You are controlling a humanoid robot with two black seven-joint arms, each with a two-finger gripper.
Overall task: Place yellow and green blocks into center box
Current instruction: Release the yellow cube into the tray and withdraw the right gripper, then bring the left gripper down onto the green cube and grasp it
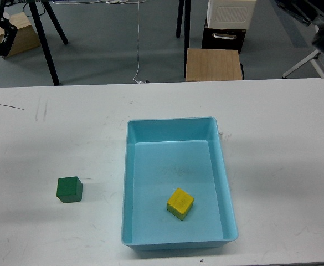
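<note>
Already the yellow block [180,203] lies inside the center box [129,166], so the green block [69,189], left on the table [283,138], needs grasping, though neither claw's state can be told.

The tabletop [272,138] in front of me is plain white, marked with a few faint grey scuffs, and a thin dark wire passes in front of it near its left edge. The center box [224,166] is light blue all over, without any pattern. Inside it, the yellow block [180,203] is bright yellow, its side faces a shade darker than its top. The green block [69,189] is dark green and plain. Beyond the tabletop, the floor [106,39] is grey, a tan wooden box [214,65] shows pale grain, and 1 white cable [138,39] runs down across the floor.
</note>
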